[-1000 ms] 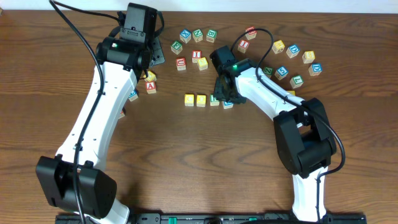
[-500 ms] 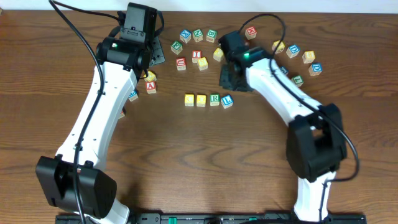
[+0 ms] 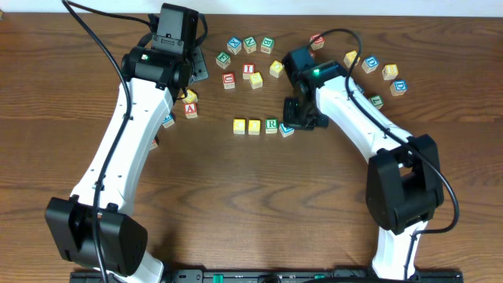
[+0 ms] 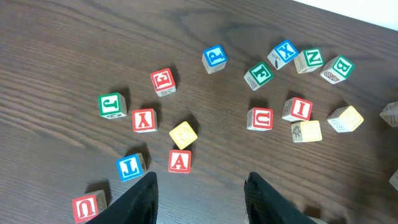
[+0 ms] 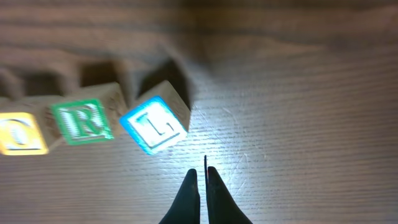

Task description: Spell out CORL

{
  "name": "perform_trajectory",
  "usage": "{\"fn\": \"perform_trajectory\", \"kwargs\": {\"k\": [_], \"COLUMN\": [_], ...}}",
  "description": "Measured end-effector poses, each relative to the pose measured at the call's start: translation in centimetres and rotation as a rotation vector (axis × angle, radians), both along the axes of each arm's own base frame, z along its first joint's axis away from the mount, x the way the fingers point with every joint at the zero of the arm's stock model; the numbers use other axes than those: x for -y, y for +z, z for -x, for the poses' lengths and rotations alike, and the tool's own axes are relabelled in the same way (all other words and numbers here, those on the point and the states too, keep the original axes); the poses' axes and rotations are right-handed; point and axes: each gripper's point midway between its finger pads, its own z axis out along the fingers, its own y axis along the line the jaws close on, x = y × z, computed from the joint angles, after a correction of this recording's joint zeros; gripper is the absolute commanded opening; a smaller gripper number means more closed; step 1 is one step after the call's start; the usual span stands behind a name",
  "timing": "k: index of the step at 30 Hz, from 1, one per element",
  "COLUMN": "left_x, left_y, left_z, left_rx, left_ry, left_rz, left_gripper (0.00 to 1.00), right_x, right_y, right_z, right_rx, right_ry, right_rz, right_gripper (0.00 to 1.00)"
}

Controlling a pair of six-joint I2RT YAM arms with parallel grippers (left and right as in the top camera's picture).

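Four cubes lie in a row at mid-table: two yellow-topped cubes [image 3: 240, 125] [image 3: 255, 126], the green R cube [image 3: 271, 124] and the blue L cube [image 3: 287, 128]. The L cube [image 5: 154, 124] is turned slightly askew against the R cube [image 5: 82, 121]. One yellow cube [image 5: 18, 132] shows at the left edge of the right wrist view. My right gripper [image 3: 302, 120] [image 5: 200, 172] is shut and empty, low over the table just right of the L cube. My left gripper [image 3: 198, 69] [image 4: 200, 183] is open and empty at the back left, over scattered cubes.
Loose cubes lie at the back centre [image 3: 248, 56] and the back right [image 3: 370, 64]. More lie by the left arm, among them a red A [image 4: 180, 160], a blue J [image 4: 130, 166] and a yellow cube [image 4: 183, 134].
My right gripper was over the L cube, drew back away from the row, and has come down again beside the L cube. The left arm has not moved.
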Motion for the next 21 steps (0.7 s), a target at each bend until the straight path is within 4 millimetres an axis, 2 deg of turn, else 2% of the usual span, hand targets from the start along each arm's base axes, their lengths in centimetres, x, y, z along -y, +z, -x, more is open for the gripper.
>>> {"fn": "perform_trajectory", "kwargs": {"k": [8, 15, 21], "left_x": [0.0, 0.0, 0.0], "left_y": [0.0, 0.0, 0.0], "left_z": [0.0, 0.0, 0.0], "left_rx": [0.000, 0.001, 0.001], "left_ry": [0.000, 0.000, 0.000], "left_rz": [0.000, 0.000, 0.000], "left_gripper": [0.45, 0.45, 0.45], "right_x": [0.0, -1.6, -2.9], "right_y": [-1.9, -3.5, -4.0], "right_z": [1.5, 1.9, 1.6], "right_rx": [-0.050, -0.020, 0.022], "right_ry": [0.021, 0.071, 0.098], "right_rz": [0.005, -0.012, -0.033], "right_gripper": [0.01, 0.01, 0.01]}}
